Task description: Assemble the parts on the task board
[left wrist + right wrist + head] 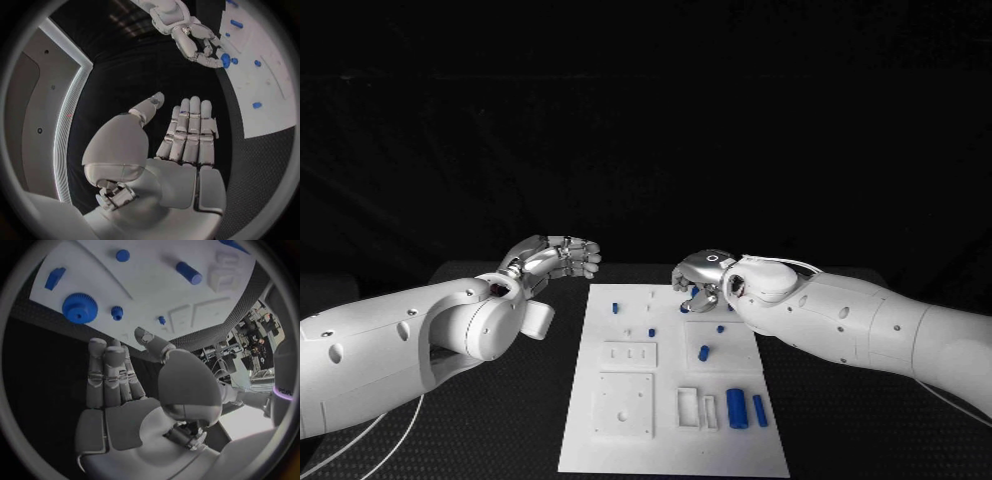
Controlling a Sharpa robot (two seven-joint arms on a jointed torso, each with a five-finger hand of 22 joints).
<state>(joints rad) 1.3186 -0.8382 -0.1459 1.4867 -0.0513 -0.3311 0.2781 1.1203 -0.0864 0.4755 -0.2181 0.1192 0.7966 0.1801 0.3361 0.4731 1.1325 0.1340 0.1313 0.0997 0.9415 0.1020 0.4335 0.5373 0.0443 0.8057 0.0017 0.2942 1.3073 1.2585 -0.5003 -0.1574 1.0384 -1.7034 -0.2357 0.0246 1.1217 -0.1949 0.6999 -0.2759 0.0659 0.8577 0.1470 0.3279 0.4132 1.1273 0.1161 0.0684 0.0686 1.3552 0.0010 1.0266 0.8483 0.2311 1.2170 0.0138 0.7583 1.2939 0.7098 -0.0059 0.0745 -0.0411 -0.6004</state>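
**Over the board's far end, both hands empty**

Above the white rectangular task board [675,400], the silver right hand [701,280] hovers, fingers partly curled, likely choosing among small blue plastic parts [736,408]; the silver left hand [557,258] waits beside, fingers extended, empty

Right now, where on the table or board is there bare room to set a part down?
The black table left of the white board, under the left arm, is bare, as is the board's near edge. The board's far end is crowded: the right hand hangs over small blue parts. The left hand hovers off the board.
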